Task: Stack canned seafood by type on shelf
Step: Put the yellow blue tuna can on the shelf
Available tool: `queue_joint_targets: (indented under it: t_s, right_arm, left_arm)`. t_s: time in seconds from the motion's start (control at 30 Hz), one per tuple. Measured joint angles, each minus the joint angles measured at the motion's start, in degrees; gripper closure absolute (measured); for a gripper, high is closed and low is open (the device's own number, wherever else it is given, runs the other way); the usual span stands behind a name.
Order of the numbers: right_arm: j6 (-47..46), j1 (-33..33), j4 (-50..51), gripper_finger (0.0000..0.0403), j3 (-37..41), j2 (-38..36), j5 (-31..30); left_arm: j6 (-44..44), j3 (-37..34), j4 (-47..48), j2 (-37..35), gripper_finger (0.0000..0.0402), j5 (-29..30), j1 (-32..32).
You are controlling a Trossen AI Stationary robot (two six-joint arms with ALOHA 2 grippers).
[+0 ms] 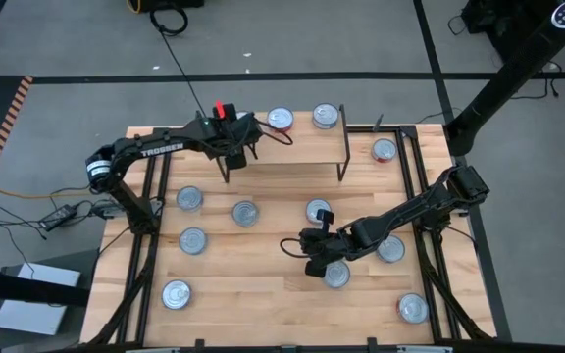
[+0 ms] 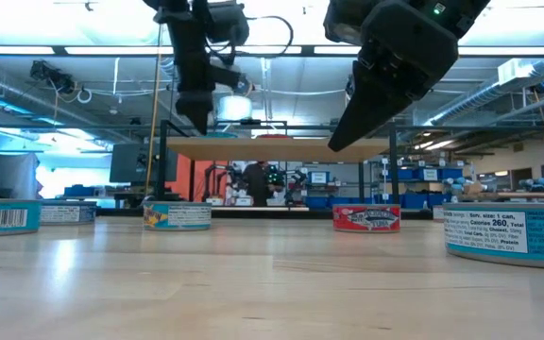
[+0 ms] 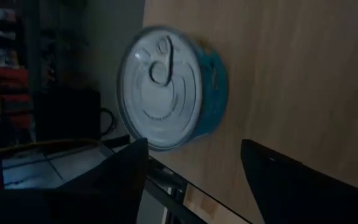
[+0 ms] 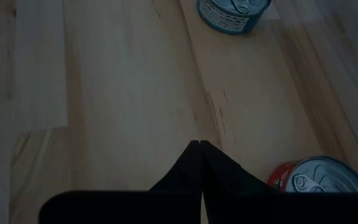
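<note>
Dark fingers of the left gripper (image 1: 235,149) stand apart over the left end of the shelf (image 1: 307,149), with nothing pinched between them; in its wrist view the two fingers (image 3: 123,171) frame a teal-labelled tin (image 3: 169,87) that sits free on the light-wood surface, its silver pull-tab lid facing the camera. Two more tins rest on the shelf top beyond that gripper, a red-labelled one (image 1: 281,120) and a silver-topped one (image 1: 326,117) just beside it. Out on the wooden tabletop (image 1: 263,294), the right gripper (image 1: 314,257) has its fingers pressed together and holds nothing; its wrist view shows the closed tips (image 4: 199,155) above bare boards, with a red-labelled tin (image 4: 319,175) near them and a teal tin (image 4: 234,12) farther off. From above, one tin (image 1: 336,275) lies just beside the right gripper, another (image 1: 318,211) sits near it toward the shelf, and one (image 1: 390,249) lies under the right arm. Other tins are scattered across the table: one (image 1: 385,149) by the shelf's right legs, three on the left side (image 1: 189,199), (image 1: 245,213), (image 1: 193,240), and two at the near corners (image 1: 176,294), (image 1: 412,309). Seen from table height, the shelf stands on thin black legs behind a teal tin (image 2: 177,215) and a red one (image 2: 366,219)
</note>
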State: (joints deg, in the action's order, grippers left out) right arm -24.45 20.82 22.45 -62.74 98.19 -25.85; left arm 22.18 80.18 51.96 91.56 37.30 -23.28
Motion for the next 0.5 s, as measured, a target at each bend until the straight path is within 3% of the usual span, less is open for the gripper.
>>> queue_joint_targets:
  t_s: [0.13, 0.27, 0.37, 0.5]
  right_arm:
    - [0.01, 0.01, 0.24, 0.0396, 0.00, 0.00, 0.00]
    - [0.02, 0.12, 0.49, 0.0396, 0.00, 0.00, 0.04]
    - [0.01, 0.22, 0.90, 0.0396, 0.00, 0.00, 0.07]
    - [0.02, 0.44, 1.17, 0.0396, 0.00, 0.00, 0.09]
  left_arm:
    - [0.05, 0.00, -2.08, -2.64, 0.0141, -2.16, 0.19]
    - [-1.40, 0.00, -5.69, -5.32, 0.0152, -9.83, -0.47]
    - [-1.85, 0.00, -9.27, -6.55, 0.0170, -15.86, -1.45]
    - [-1.92, -0.04, -10.77, -6.31, 0.0212, -19.31, -3.38]
